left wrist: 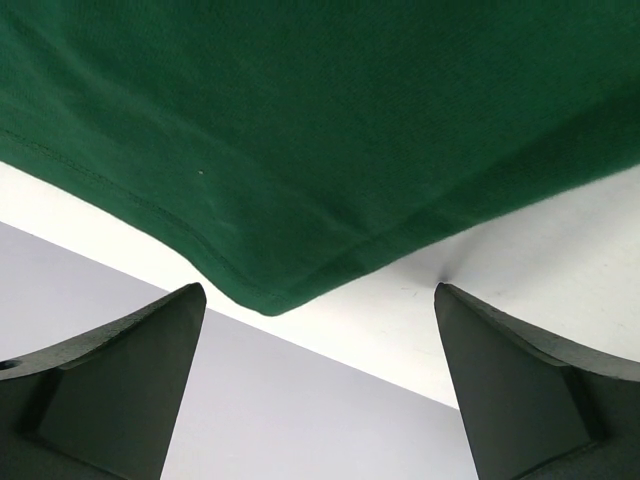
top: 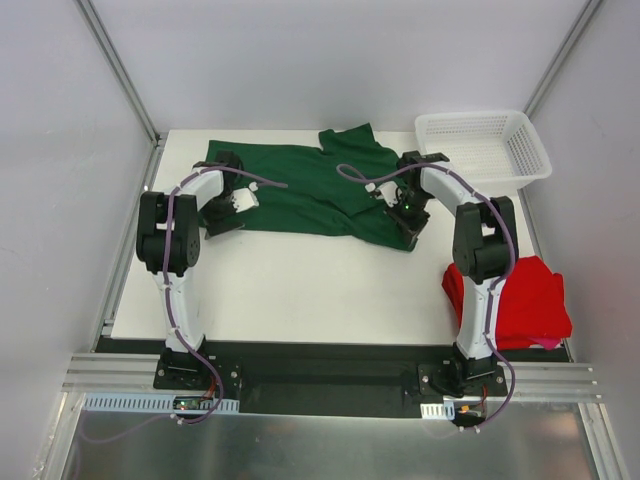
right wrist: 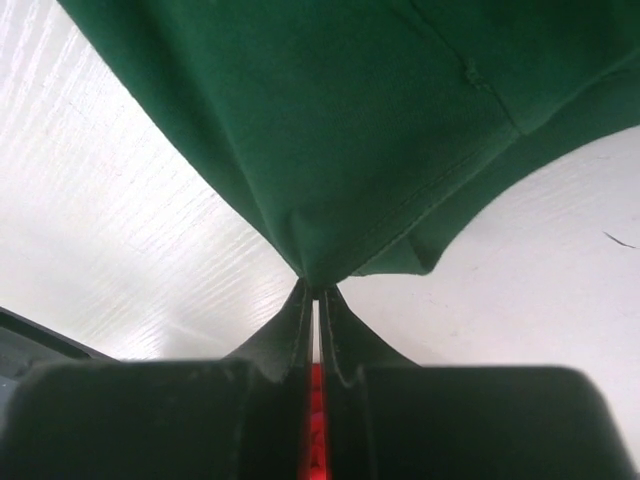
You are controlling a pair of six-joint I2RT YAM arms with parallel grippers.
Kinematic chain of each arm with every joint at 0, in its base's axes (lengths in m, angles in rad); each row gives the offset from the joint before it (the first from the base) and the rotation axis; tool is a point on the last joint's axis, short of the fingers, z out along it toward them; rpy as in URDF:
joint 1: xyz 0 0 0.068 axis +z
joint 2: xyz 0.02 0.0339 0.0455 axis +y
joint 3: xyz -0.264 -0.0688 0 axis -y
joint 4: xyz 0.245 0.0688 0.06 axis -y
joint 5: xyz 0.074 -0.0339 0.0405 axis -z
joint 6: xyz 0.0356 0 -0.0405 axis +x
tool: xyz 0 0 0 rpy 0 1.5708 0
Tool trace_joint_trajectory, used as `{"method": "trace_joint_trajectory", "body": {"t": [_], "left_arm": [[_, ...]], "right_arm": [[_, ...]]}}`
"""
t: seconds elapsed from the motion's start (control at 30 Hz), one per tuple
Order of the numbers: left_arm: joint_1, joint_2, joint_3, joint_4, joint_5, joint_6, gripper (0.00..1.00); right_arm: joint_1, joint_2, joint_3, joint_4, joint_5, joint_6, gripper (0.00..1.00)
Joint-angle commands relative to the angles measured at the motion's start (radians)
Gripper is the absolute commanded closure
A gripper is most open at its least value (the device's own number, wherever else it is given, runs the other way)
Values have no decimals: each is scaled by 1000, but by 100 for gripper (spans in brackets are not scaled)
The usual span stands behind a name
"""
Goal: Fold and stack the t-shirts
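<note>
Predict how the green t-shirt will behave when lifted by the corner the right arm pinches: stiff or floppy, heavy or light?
Probably floppy: the green t-shirt lies flat in soft wrinkles, and its hem bunches between the right fingers. Lifted there, it would likely sag from that corner. It looks thin, so probably light, and may slide across the smooth table.

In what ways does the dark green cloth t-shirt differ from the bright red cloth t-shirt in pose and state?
The dark green cloth t-shirt lies spread out over the far part of the white table; the bright red cloth t-shirt is a compact heap at its near right side. The right gripper is shut on the green one's corner; no gripper touches the red one. Both are plain, without prints.
</note>
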Motion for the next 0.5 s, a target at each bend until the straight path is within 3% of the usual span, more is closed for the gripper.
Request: {"method": "trace_joint_trajectory", "body": {"t": [0.0,0.07,0.17,0.2,0.23,0.3,0.33,0.37,0.47], "left_arm": [[3,27,44,-23,4,-11,1],[11,47,65,-25,-2,-12,2],[30,65,90,-25,-5,-12,22],[34,68,94,-26,-5,-12,32],[40,71,99,-26,-8,-9,50],[43,75,99,-25,-10,-3,74],[45,75,98,-26,-11,-3,95],[46,75,96,-26,-11,-3,100],[46,71,88,-25,-13,-3,100]], "right_arm": [[-10,-45,63,-69,1,-16,99],[-9,-43,66,-76,-5,-16,99],[-10,-46,68,-77,-6,-16,99],[-9,-46,68,-77,-8,-16,99],[-9,-46,66,-79,-10,-18,99],[-9,-46,65,-79,-10,-16,99],[-9,-46,63,-79,-8,-16,99],[-10,-48,62,-77,-8,-18,99],[-9,-45,62,-80,-10,-18,99]]}}
